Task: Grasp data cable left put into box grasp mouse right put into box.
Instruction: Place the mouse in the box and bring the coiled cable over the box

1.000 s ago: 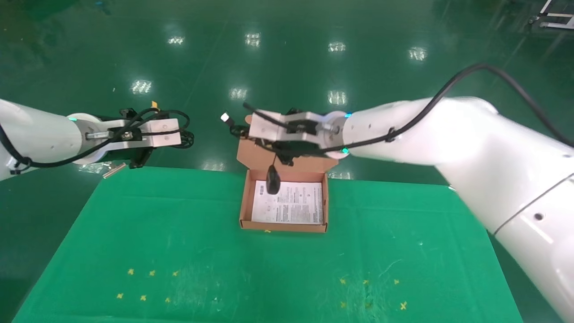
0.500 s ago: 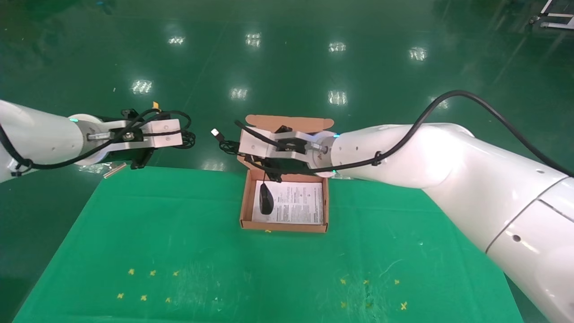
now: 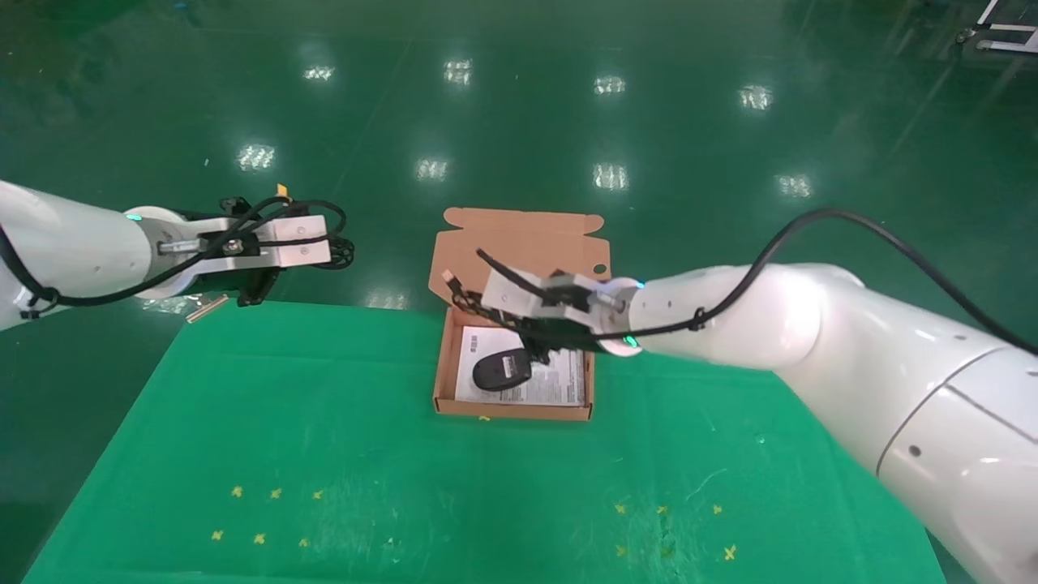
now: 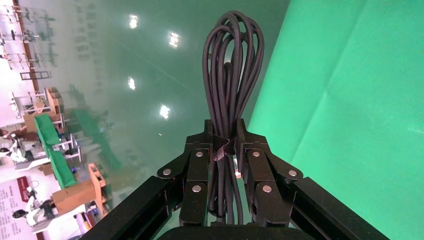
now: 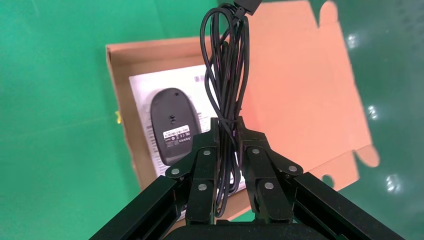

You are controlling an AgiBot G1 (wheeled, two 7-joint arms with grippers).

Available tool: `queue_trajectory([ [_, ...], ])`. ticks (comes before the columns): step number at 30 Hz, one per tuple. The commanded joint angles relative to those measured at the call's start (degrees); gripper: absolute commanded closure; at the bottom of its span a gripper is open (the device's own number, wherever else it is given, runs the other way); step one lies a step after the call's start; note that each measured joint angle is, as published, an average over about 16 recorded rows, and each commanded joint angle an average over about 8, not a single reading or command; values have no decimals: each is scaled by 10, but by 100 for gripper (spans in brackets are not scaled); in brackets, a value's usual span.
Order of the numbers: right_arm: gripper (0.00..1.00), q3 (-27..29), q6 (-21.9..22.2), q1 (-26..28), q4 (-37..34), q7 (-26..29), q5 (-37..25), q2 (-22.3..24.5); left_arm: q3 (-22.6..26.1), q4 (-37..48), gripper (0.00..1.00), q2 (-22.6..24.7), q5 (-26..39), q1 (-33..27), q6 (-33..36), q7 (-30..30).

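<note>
The orange-brown box (image 3: 440, 381) lies open at mid-table, its flap lid (image 3: 519, 243) folded back. The black mouse (image 3: 501, 371) rests underside up on the white sheet inside, also seen in the right wrist view (image 5: 172, 125). My right gripper (image 3: 478, 304) hovers just above the box, shut on the mouse's bundled cord (image 5: 227, 60), whose USB plug (image 3: 448, 278) sticks out past the fingers. My left gripper (image 3: 332, 247) hangs beyond the table's far left edge, shut on the coiled data cable (image 4: 232, 65).
A green cloth (image 3: 324, 446) with small yellow cross marks (image 3: 268, 515) covers the table. A small metal piece (image 3: 207, 308) lies at the back left corner. Shiny green floor surrounds the table.
My right gripper came down and toward me over the box. The mouse went from dangling on its cord to lying on the sheet. The left arm stayed still.
</note>
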Motion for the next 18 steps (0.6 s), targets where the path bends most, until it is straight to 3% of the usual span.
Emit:
queue_trajectory([
  [1,100,-4,5,-6,-4,4,5,0,0,0,100,0,0,0,0,0],
  [14,100,-29,21,-29,-6,11,37,-2,0,0,100,0,0,0,0,0],
  [16,92,-31,20,-30,-9,15,43,-2,0,0,100,0,0,0,0,0],
  [18,67,-33,19,-30,-13,21,50,-2,0,0,100,0,0,0,0,0],
])
